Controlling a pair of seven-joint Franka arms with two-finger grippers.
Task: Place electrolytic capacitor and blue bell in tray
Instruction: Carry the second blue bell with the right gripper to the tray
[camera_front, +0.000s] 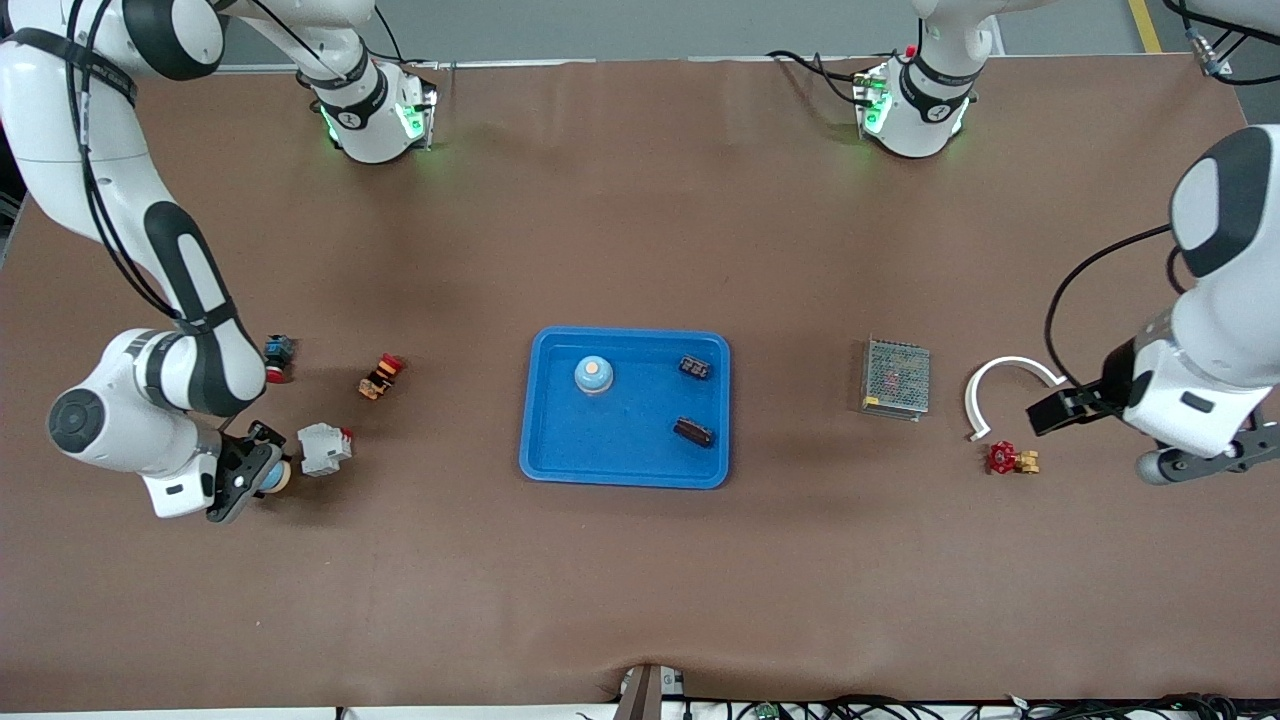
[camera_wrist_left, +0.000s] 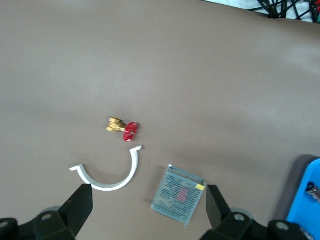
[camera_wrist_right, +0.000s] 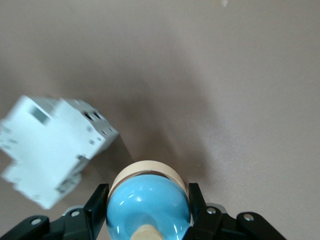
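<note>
Right wrist view: your right hand (camera_wrist_right: 146, 210) has its fingers (camera_wrist_right: 98, 207) pressed on both sides of a blue bell (camera_wrist_right: 148, 205) with a cream base.
Right hand position: you see it low at the right arm's end of the surface (camera_front: 640, 580), gripping that blue bell (camera_front: 276, 477).
Beside the bell: a white breaker block (camera_front: 324, 449) sits just next to it; the block (camera_wrist_right: 47, 147) looks tilted in the wrist view.
Nearby parts: a small red-and-orange piece (camera_front: 381, 375) and a blue-and-red piece (camera_front: 278, 356) lie farther from the front camera than the block.
Tray: your blue tray (camera_front: 545, 440) lies mid-surface, well apart from the held bell, holding a second bell (camera_front: 593, 375) and two dark components (camera_front: 694, 368).
Left hand: your left hand (camera_wrist_left: 150, 212) hangs open, moving over the left arm's end, above a white curved strip (camera_wrist_left: 107, 175), a red-and-brass valve (camera_wrist_left: 123, 129) and a mesh-covered box (camera_wrist_left: 178, 194).
</note>
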